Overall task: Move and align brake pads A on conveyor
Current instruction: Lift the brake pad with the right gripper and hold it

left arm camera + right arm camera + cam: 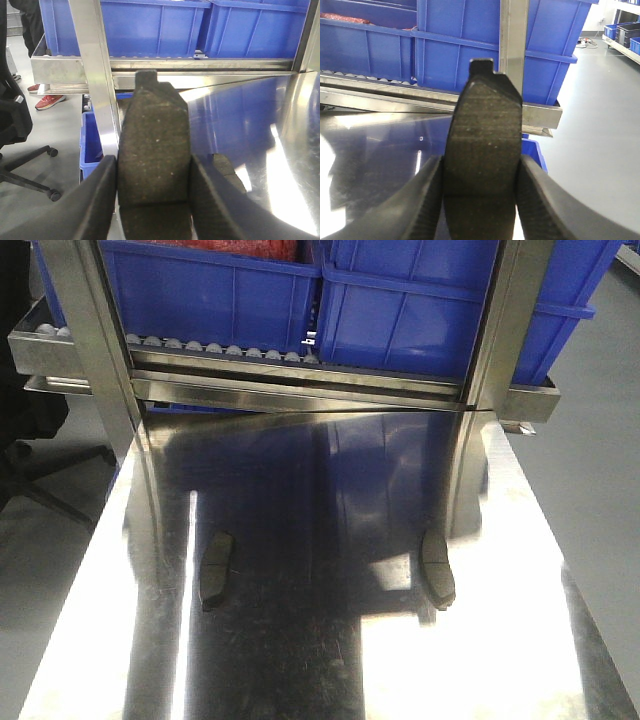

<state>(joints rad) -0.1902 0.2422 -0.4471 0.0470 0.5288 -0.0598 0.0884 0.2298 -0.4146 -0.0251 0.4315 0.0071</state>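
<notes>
Brake pads A [152, 125] [482, 115] [217, 570] [437, 570]: left claw [153, 165] grips one, right claw [481, 165] one; front view, two

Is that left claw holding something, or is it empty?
Holding. A dark brake pad sits pinched in the left gripper, filling the gap between its jaws.

Dark grey curved oblong brake pads: left pad [217, 570] and right pad [437, 570] flat on worktop [320, 670]; left-held pad [152, 150] and right-held pad [482, 150] clamped between fingers [97, 200].
</notes>
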